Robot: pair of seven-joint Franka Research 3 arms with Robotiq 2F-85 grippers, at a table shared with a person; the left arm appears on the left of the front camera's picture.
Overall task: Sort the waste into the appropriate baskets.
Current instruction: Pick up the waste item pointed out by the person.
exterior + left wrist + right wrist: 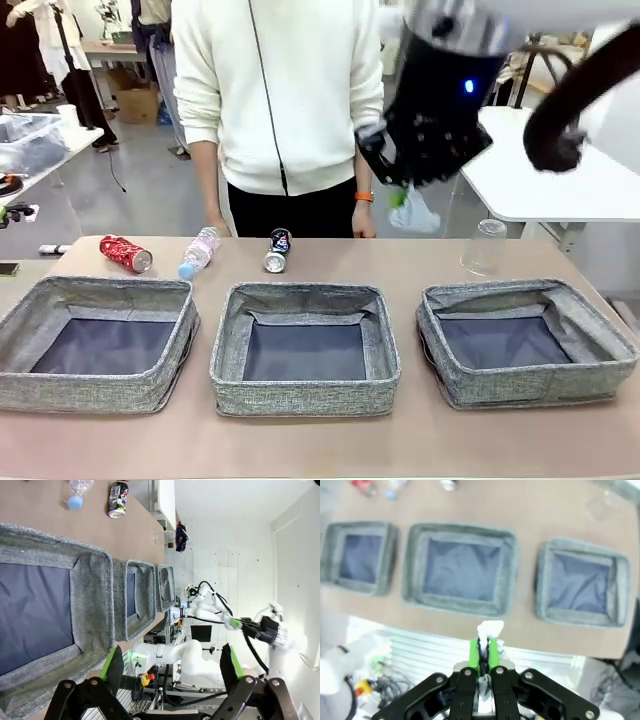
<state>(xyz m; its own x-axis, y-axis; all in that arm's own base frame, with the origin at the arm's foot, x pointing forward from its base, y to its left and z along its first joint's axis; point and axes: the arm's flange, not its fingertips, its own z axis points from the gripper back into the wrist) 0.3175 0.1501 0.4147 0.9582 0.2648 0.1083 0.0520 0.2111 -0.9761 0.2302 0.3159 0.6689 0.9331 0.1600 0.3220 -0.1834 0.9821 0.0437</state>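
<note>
Plastic bag (414, 213), white and crumpled, pinched tight in the right pincer (398, 193), high up over the tabletop (400, 440) and touching nothing else. From the right wrist, same bag squeezed between the two green pads (474, 652), with a bit of plastic poking out past the tips.

Three grey baskets in a row on the tabletop: left basket (90, 395), middle basket (300, 398), right basket (520, 388). Dark flat bottoms showing in all three.

Left pincer (172, 667) released, fingers wide apart and holding nothing, close to the near wall of the left basket.

Behind the baskets, along the far side of the tabletop: red can (125, 253) lying down behind the left basket, small bottle (198, 252) with a blue cap lying just beside it, dark can (277, 250) lying down behind the middle basket, clear cup (485, 247) standing behind the right basket. Person (290, 100) in a white top standing at the far edge.
</note>
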